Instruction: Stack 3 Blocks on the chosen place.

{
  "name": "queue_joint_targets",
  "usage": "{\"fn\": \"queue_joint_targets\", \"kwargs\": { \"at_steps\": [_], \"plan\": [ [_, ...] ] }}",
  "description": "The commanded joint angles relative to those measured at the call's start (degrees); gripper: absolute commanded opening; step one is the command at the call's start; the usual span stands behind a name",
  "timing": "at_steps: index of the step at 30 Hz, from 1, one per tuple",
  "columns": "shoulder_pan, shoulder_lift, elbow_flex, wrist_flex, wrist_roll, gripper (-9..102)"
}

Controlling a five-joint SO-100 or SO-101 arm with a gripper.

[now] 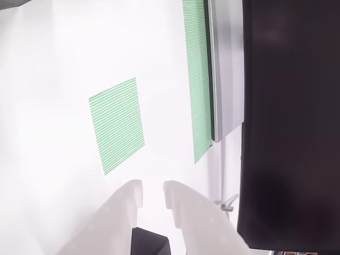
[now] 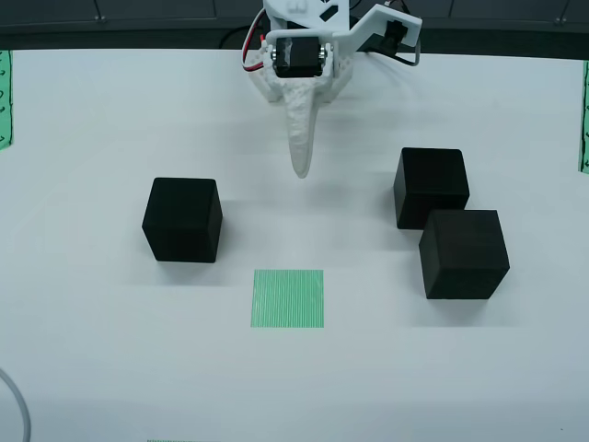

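Observation:
Three black blocks stand on the white table in the view from above: one at the left (image 2: 182, 219), and two touching at the right, one farther back (image 2: 431, 184) and one nearer (image 2: 464, 253). The chosen place, a green striped square (image 2: 288, 297), lies bare between them; the view that rides on the gripper has it ahead and to the left (image 1: 117, 125). My white gripper (image 2: 302, 170) points down behind the square, apart from every block. In the riding view its fingertips (image 1: 153, 194) stand a narrow gap apart with nothing between them.
A long green striped strip (image 1: 197, 79) runs beside a metal rail (image 1: 226, 69) and a dark panel (image 1: 292, 122) at the right of the riding view. Small green labels (image 2: 3, 97) (image 2: 583, 120) sit at the table's side edges. A grey cable (image 2: 11, 405) curls at the lower left.

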State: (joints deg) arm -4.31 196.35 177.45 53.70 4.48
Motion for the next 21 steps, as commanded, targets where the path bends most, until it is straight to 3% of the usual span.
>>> {"fn": "queue_joint_targets", "kwargs": {
  "at_steps": [1,21],
  "plan": [
    [0.4,0.7,0.9,0.2,0.4,0],
    [-0.7,0.7,0.9,0.2,-0.3,0]
  ]
}}
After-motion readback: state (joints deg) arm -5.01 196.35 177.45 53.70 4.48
